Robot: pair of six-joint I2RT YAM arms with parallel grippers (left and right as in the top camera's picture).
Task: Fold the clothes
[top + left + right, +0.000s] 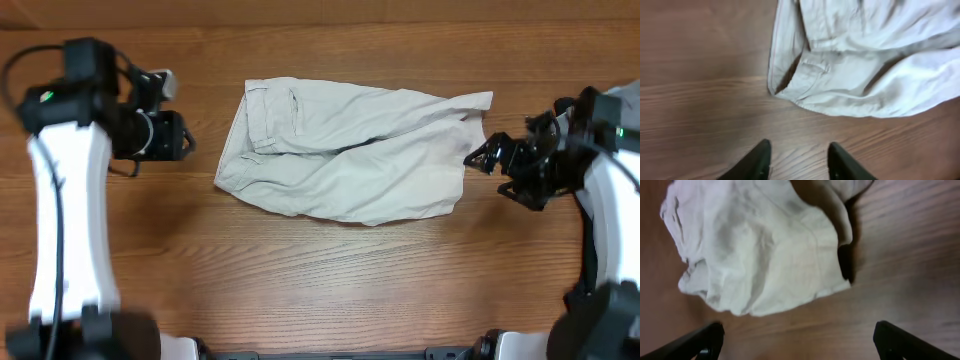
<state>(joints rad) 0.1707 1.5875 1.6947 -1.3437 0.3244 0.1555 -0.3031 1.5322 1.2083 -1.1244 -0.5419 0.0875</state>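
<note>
While the shorts point(345, 150) lie rumpled on the desk point(300, 290), waistband point(232, 150) left, hems point(470, 120) right | left gripper point(797, 162) part-open, empty, near waistband | right gripper point(800, 340) wide open, empty, beside hems | likely flanking for an end-to-end fold

Surfaces noted: cloth on a wood-grain top, plastic arm parts.

The pale beige cotton shorts point(340, 150) are matt woven cloth, soft and creased, with stitched seams at waistband and pocket. The brown table point(300, 290) shows wood grain under a smooth, faintly sheened finish. The white arm casings point(60, 200) look like smooth, slightly glossy plastic. The black fingers of the left gripper point(797, 150) and right gripper point(797, 332) appear matt.
</note>
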